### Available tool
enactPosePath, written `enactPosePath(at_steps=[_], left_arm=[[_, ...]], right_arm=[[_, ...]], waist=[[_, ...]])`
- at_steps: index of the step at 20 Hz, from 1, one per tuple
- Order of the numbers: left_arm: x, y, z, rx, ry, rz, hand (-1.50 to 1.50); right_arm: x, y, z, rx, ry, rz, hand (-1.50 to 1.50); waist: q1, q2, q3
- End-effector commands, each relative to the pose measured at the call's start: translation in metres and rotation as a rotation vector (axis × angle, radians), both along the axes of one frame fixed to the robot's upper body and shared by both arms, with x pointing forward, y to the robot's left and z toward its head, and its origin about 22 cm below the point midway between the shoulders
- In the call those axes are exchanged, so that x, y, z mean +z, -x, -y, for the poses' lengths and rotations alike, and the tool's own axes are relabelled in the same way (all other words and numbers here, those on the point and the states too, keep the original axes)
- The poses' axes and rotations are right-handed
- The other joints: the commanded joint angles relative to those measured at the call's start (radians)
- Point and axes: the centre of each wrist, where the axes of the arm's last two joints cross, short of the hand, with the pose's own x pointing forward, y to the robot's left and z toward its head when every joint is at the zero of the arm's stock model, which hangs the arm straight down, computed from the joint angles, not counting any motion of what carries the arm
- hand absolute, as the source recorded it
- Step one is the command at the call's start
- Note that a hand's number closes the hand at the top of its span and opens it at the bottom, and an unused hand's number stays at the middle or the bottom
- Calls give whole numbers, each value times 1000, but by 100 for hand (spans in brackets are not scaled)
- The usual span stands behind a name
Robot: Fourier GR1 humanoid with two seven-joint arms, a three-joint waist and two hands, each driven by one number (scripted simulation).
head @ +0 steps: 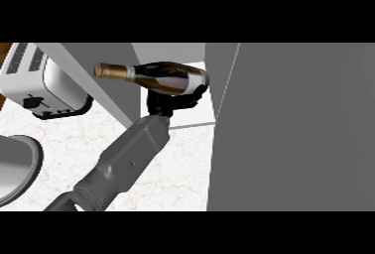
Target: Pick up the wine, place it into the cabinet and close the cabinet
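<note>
A dark wine bottle (162,77) with a gold foil neck and a pale label lies almost level in the air, its neck pointing left. My left hand (173,102) is curled round the bottle's body from below, and the grey forearm comes up from the lower left. The bottle hangs in front of the open cabinet, just above its white shelf (192,114). The cabinet's open door (293,129) fills the right side of the view, with its edge beside the bottle's base. No right hand shows.
A silver toaster (40,82) stands on the marble counter at the upper left. A round grey plate (15,166) is cut off by the left edge. A grey cabinet panel (110,79) runs diagonally between the toaster and the bottle.
</note>
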Motion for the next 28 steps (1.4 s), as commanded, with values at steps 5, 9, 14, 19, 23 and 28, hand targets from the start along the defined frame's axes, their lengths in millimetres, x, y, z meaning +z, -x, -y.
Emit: enactPosePath(at_steps=[5, 9, 14, 19, 23, 28], left_arm=[[-1, 5, 6, 26, 82, 19, 150], [11, 2, 14, 59, 64, 0, -150], [20, -6, 15, 116, 97, 1, -150], [13, -1, 16, 120, 35, -2, -150], [20, -8, 17, 103, -95, 5, -150], [29, -9, 27, 38, -155, 88, -150]], right_arm=[[-1, -7, -2, 1, 0, 6, -150], [0, -5, -6, 17, 6, 4, -150], [2, 5, -3, 13, -3, 9, -150], [-2, -1, -3, 4, 6, 3, -150], [-2, 5, 2, 23, -4, 4, -150], [3, 9, -2, 13, 5, -1, -150]], waist=[[-2, 5, -1], [-6, 2, 0], [-10, 3, -1], [-2, 2, 0], [-4, 0, 1], [2, -2, 0]])
